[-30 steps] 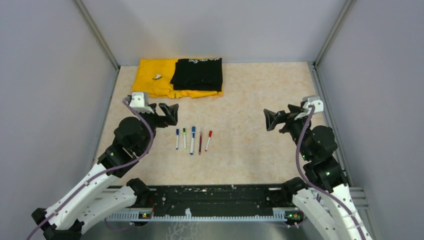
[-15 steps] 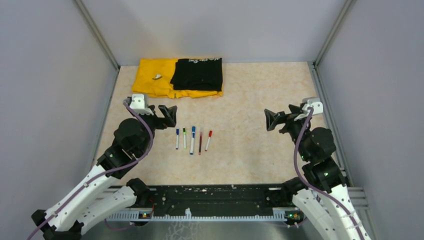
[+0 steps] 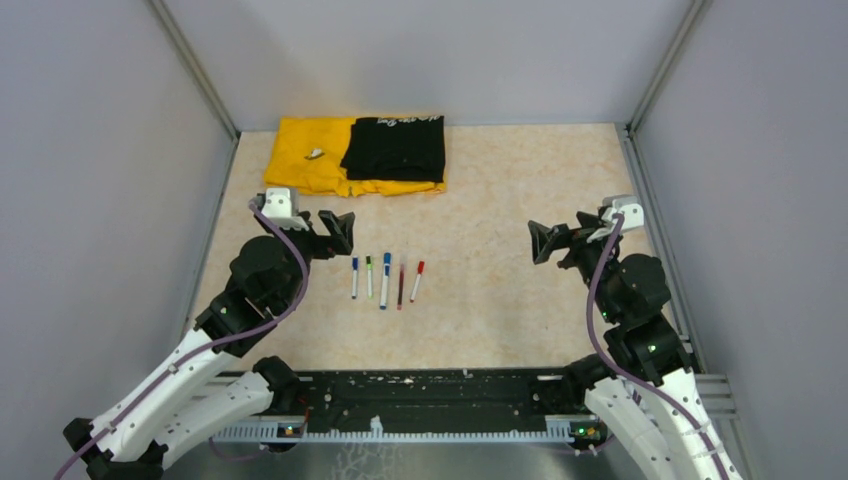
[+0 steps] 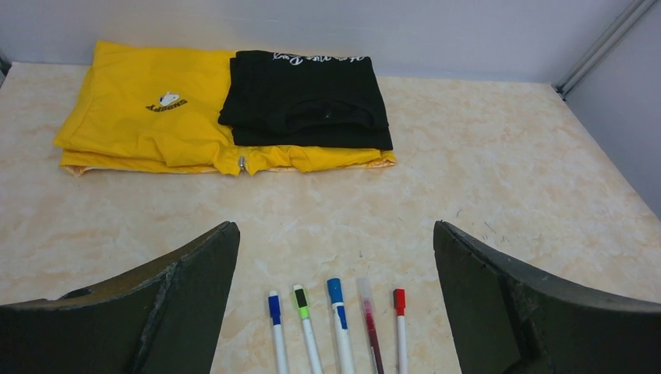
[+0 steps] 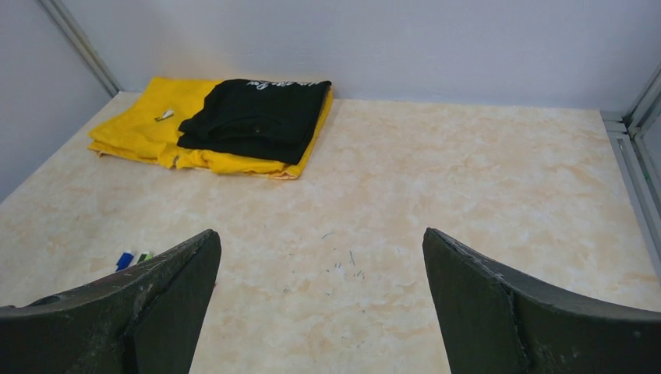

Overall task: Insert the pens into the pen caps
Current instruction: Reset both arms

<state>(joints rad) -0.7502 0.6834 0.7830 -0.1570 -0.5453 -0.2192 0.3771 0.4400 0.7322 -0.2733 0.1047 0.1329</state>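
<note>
Several pens lie side by side on the table: a small blue-capped one, a green-capped one, a thicker blue one, a maroon one and a red-capped one. In the left wrist view each carries a cap: blue, green, blue, clear, red. No loose caps show. My left gripper is open and empty, just left of and above the pens. My right gripper is open and empty, far to their right.
A folded yellow garment with a folded black one on it lies at the back of the table. Grey walls and metal rails close in the sides. A black rail runs along the near edge.
Both arms have shifted only slightly; the pens have not moved.
</note>
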